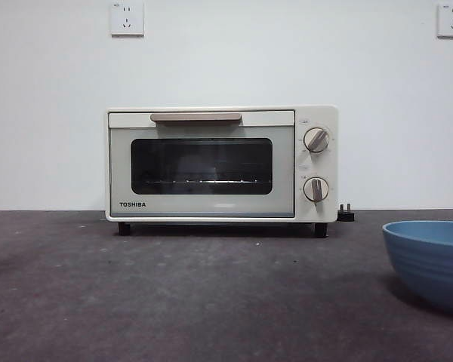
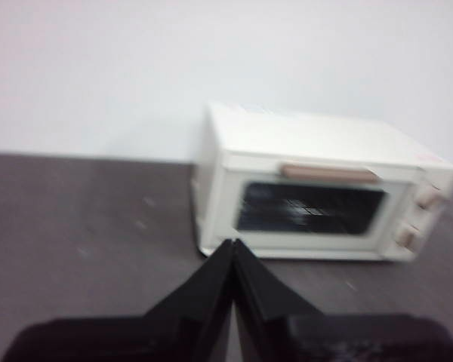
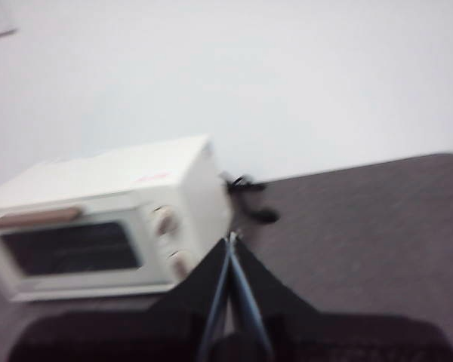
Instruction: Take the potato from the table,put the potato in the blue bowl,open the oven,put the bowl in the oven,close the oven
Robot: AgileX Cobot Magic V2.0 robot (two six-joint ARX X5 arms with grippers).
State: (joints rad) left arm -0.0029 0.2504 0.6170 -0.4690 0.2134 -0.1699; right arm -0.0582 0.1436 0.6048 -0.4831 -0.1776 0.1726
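left pincer point(image 2: 233, 249): both black jaws pressed together, tips meeting in a sharp point, nothing between them. Seen only from its own wrist cam, where it sits bottom center of the frame.
left arm: held up off the counter, pincer hanging in the air and angled a bit downward.
right pincer point(image 3: 232, 243): same deal, jaws closed flat against each other with only a thin seam showing, holding nothing, bottom center of its frame.
right arm: also raised and touching nothing.
front cam: neither arm shows up in it at all.
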